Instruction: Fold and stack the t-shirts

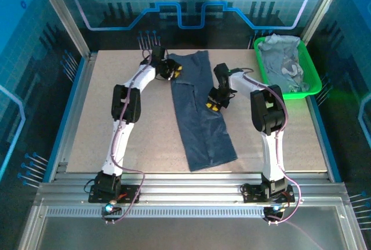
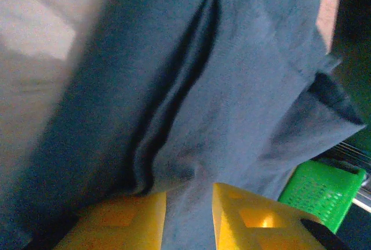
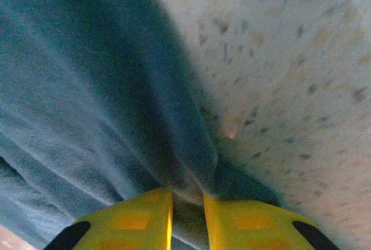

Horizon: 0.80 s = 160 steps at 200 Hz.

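Note:
A dark slate-blue t-shirt (image 1: pixel 200 111) lies as a long folded strip down the middle of the table, from the far edge toward the near edge. My left gripper (image 1: pixel 169 69) is at its far left corner, yellow fingers (image 2: pixel 122 221) opening to let go of a fold of the cloth (image 2: pixel 232 87). My right gripper (image 1: pixel 215 100) sits on the strip's right edge, partway down, with its yellow fingers (image 3: pixel 139 221) part open around the cloth's edge (image 3: pixel 104 105) just above the speckled tabletop. Paler grey-blue t-shirts (image 1: pixel 284 58) lie crumpled in the green tray.
The bright green tray (image 1: pixel 310 84) stands at the far right corner, also seen as the tray's mesh wall (image 2: pixel 322 192) in the left wrist view. Bare tabletop (image 1: pixel 145 140) lies left and right of the strip. Metal rails edge the table.

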Motion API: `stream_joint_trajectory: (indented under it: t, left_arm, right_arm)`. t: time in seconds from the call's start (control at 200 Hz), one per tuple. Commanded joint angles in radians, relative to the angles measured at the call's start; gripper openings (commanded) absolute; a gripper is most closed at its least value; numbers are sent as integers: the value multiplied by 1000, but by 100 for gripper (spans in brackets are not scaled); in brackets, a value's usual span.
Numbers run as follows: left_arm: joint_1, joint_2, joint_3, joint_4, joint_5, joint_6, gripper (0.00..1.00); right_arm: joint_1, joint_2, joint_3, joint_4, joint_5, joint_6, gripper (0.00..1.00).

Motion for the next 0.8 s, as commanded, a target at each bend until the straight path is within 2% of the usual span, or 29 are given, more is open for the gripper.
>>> stream_joint_trajectory:
  t: [0.0,0.11,0.215,0.345,0.495,0.62,0.795]
  left_arm:
    - [-17,93,101,-8,42,-63,31]
    - [-9,50,122,-4,22,-46,33]
    - [5,-88,32,0,-5,-7,39]
    - [1,-347,-248,35,-38,53,41]
    - [-38,-609,-626,12,-8,93,39]
    - [-74,-786,-894,-182,55,205,36]
    - [-172,-1018,-1240,-449,174,495,35]
  right_arm:
    - [52,-12,-51,51,-28,148,25]
    - [58,-48,-33,19,26,151,26]
    - [47,-116,-59,-1,90,129,27]
    - [28,-222,-133,4,135,101,29]
    - [24,-335,-245,14,117,70,30]
    - [28,-469,-377,-2,98,26,34]
    - [69,-672,-554,-111,95,-127,39]
